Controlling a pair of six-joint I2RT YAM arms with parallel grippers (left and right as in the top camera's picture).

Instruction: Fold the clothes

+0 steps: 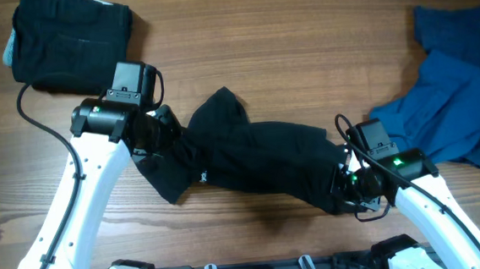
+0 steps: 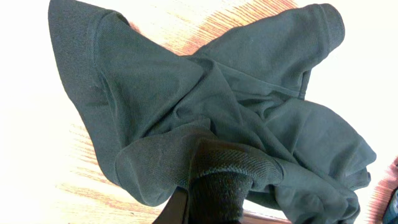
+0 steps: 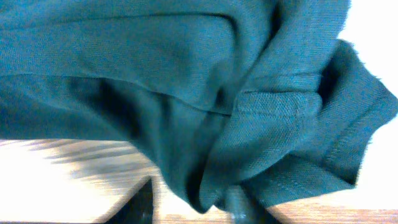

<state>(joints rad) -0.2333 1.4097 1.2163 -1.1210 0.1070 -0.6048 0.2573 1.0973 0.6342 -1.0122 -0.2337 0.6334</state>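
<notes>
1. Left tool (image 1: 162, 130): closed, pinching a bunched fold of the black shirt (image 1: 250, 155). In the left wrist view the cloth is gathered right over the tool's fingers (image 2: 217, 196).
2. Right tool (image 1: 348, 186): fingers (image 3: 140, 204) stand apart in the right wrist view. A fold of the shirt hangs down between them, with bare wood showing beside the near finger (no clamp visible, reads as open).
3. The shirt is strung between the two tools as a crumpled, twisted band with its left end held up well off the tabletop (image 1: 302, 54), one end at each tool.
4. Just off the left tool a sleeve or corner pokes up and away from it. Another flap of the shirt falls to the tool's near side, carrying a small white mark (image 1: 202, 178).
5. Left wrist view: the shirt (image 2: 186, 93) spreads out ahead of the tool, hemmed sleeve to the far right, wood grain past it.
6. Right wrist view: the shirt (image 3: 186, 81) fills nearly everything ahead of the tool (looks teal here, camera tint), with a ribbed hem bunched on its right.
7. Beyond the left tool, behind its wrist: folded black garment (image 1: 68, 45), flat on the tabletop, not touching the shirt, a light blue edge at its outer side.
8. Outward of the right tool: heap of blue garments (image 1: 462, 93), loose, its near edge close by the right wrist.
</notes>
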